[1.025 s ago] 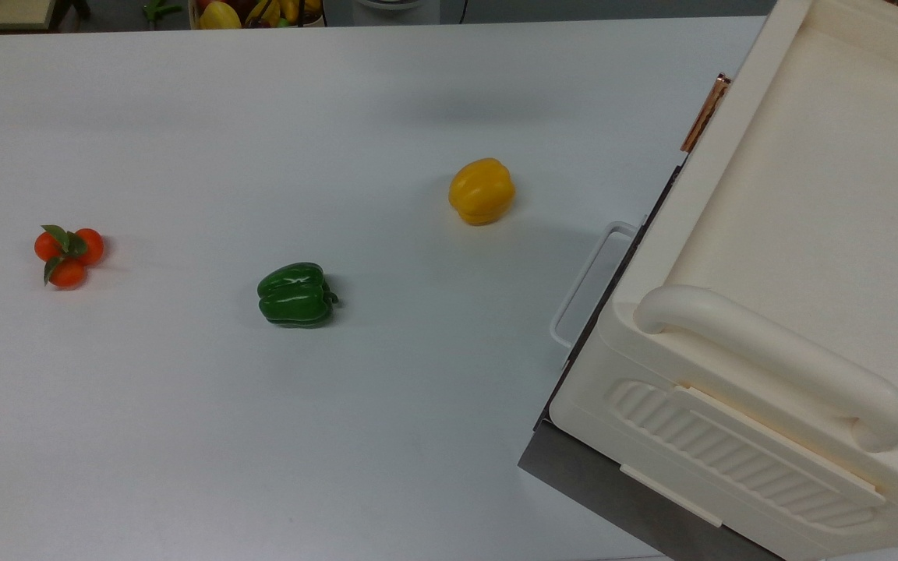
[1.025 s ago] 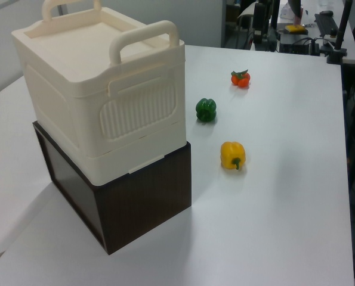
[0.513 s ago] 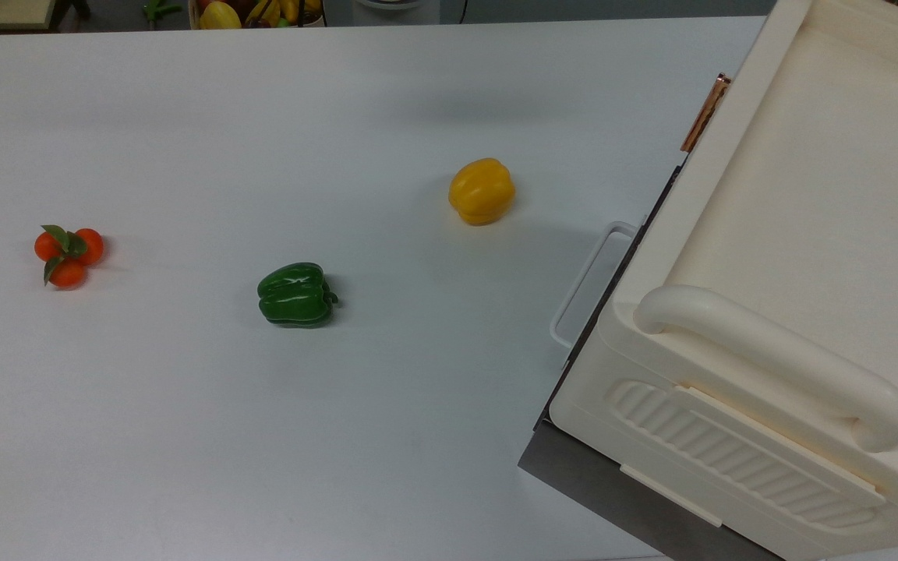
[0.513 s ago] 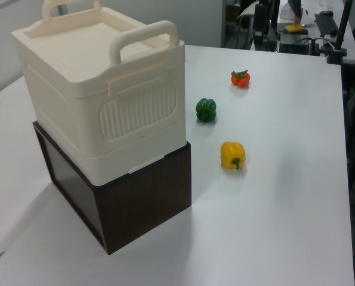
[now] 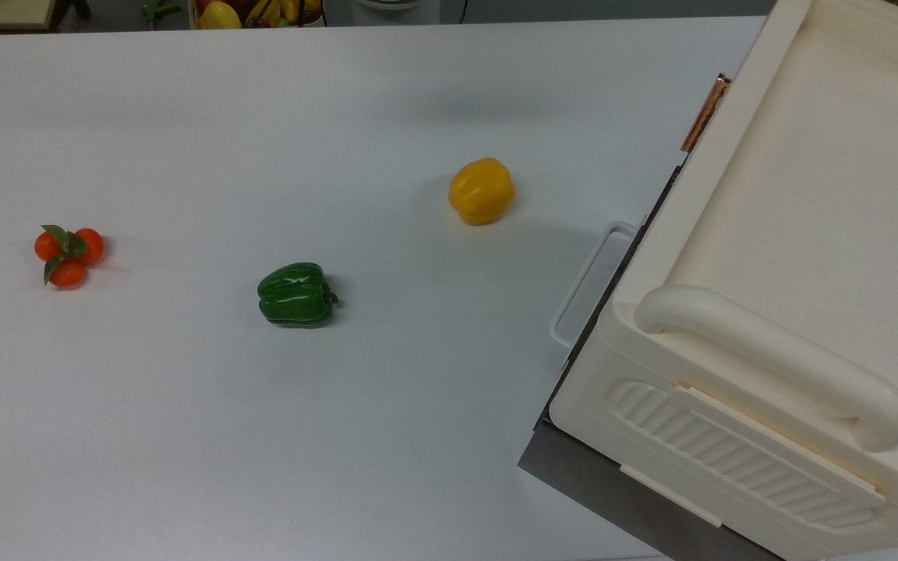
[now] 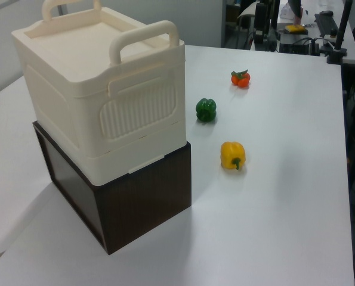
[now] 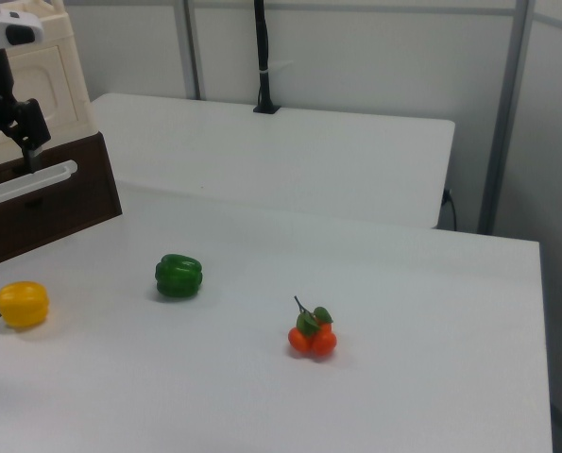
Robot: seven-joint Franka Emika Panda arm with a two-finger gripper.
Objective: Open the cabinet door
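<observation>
A cream storage box stands on the dark brown cabinet [image 6: 141,199] at the left view's left. The cabinet door, a dark brown panel with a white bar handle, shows at the right view's left. The door's white handle [image 5: 705,113] sticks out at the cabinet's edge in the top view. My gripper [image 7: 5,142] hangs in front of the cream box in the right view, just above the door's white bar handle [image 7: 25,182]. Its black fingers [image 7: 30,130] stand apart, open, with nothing between them.
On the white table [image 5: 262,436] lie a yellow pepper [image 5: 481,191], a green pepper [image 5: 295,294] and a cluster of small red tomatoes. Thick rounded carry handles [image 5: 776,358] top the cream box. A black post [image 7: 262,57] stands on the far table.
</observation>
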